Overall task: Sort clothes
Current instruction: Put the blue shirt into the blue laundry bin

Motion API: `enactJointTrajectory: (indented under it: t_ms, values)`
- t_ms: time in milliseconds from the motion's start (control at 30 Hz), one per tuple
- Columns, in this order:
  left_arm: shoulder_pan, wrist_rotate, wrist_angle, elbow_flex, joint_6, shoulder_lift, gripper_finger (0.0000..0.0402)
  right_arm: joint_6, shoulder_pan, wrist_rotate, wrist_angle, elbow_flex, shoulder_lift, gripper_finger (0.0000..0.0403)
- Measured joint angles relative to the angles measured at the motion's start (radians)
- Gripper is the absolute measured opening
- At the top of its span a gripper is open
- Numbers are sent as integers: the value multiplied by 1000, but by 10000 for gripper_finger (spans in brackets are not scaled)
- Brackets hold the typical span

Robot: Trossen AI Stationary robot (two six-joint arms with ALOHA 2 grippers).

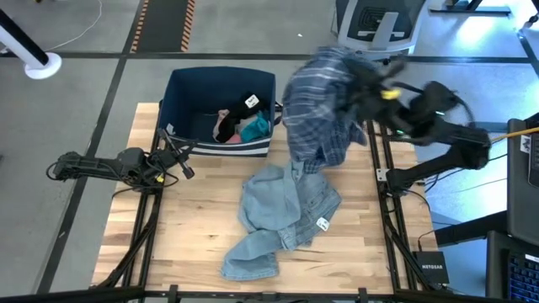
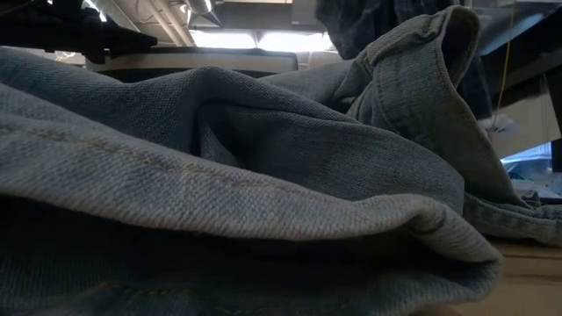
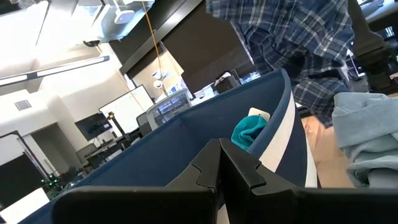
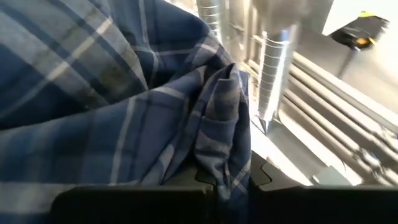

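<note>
right jaws: I see them clenched on a fold of the blue plaid shirt (image 4: 211,124), cloth pinched between the two dark fingers
right gripper (image 1: 360,94): up near the table's far right corner, partly hidden by the cloth in my overhead view
blue plaid shirt: hangs lifted from that grip, draped down just right of the bin, its lower hem reaching the top of the jeans; from the overhead view I can't tell if it touches them
left jaws: closed tight, nothing between them in my left wrist view
left gripper (image 1: 184,160): parked at the table's left side, just beside the bin's front left corner, pointing at its wall
jeans (image 1: 282,217): light-blue denim, crumpled in a heap mid-table, one leg trailing toward the near edge, white tag showing; they fill nearly all of my low view
navy bin (image 1: 181,101): at the far edge of the table, white band along its lower front
inside bin: black piece (image 1: 240,108), pink top (image 1: 227,131) and small teal item (image 1: 259,126) bunched together at the right half
table (image 1: 135,227): light wood top
</note>
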Motion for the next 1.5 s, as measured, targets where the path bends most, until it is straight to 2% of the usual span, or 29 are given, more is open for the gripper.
enactJointTrajectory:
  t_ms: [267,367,500,567,667,833,967,1100,1233,1433,1500]
  values:
    - [0,0,0,0,0,0,1,-13,-147,-138,-110,461,397,24]
    - [0,0,0,0,0,0,1,-12,-197,-232,-170,648,555,24]
    - [0,0,0,0,0,0,1,38,-258,-305,-175,857,744,24]
    - [0,0,1,0,-1,0,1,66,-288,-342,-55,799,757,24]
    - [0,0,-1,0,0,0,1,144,-342,-414,-31,750,782,24]
    - [0,0,0,0,0,0,1,299,-425,-442,-212,744,872,25]
    - [0,0,0,0,0,0,1,365,-454,-446,-326,742,933,43]
    - [0,0,0,0,0,0,1,380,-459,-449,-433,743,962,78]
    - [0,0,0,0,0,0,1,379,-458,-480,-564,746,964,129]
    - [0,0,1,0,0,0,1,340,-449,-453,-867,858,937,198]
    - [0,0,0,0,0,0,1,299,-438,-433,-925,832,892,211]
